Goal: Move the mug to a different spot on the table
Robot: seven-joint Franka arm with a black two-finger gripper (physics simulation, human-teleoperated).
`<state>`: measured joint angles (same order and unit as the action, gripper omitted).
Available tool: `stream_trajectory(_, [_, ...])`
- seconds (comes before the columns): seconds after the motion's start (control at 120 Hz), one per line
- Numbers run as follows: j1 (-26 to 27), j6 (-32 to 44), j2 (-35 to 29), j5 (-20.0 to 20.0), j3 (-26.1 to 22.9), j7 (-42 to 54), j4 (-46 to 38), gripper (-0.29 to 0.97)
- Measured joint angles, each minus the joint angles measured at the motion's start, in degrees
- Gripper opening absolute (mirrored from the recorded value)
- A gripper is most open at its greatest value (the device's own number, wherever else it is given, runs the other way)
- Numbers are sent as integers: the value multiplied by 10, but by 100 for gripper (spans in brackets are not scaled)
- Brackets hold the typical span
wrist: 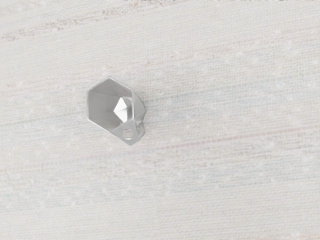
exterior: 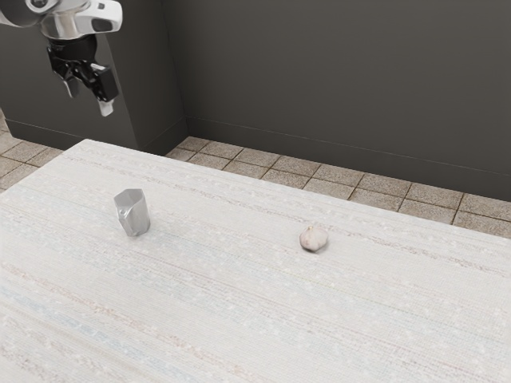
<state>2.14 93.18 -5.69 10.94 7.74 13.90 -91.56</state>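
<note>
A small silver, faceted mug stands upright on the pale, cloth-like table, toward the exterior view's left. High above it and a little to the left hangs my gripper, open, with nothing between its fingers. In the wrist view the mug is seen from straight above, its hollow inside showing and its small handle pointing to one side.
A small pale, lumpy object like a garlic bulb lies on the table to the right of the mug. Behind the table's far edge are a tiled floor and a dark wall.
</note>
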Motion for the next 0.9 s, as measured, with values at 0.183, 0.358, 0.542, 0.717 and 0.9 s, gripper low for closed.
stream_trajectory(0.183, [-1,4,-2,-2,-4,-11,-12,68])
stream_trajectory(0.358, [-23,6,-6,-4,0,-22,-45,68])
stream_trajectory(0.542, [-22,7,-13,-51,0,-111,-88,68])
stream_trajectory(0.717, [-37,17,-13,-72,3,-213,-158,68])
stream_trajectory(0.9, [-63,63,-10,-77,4,-289,-241,68])
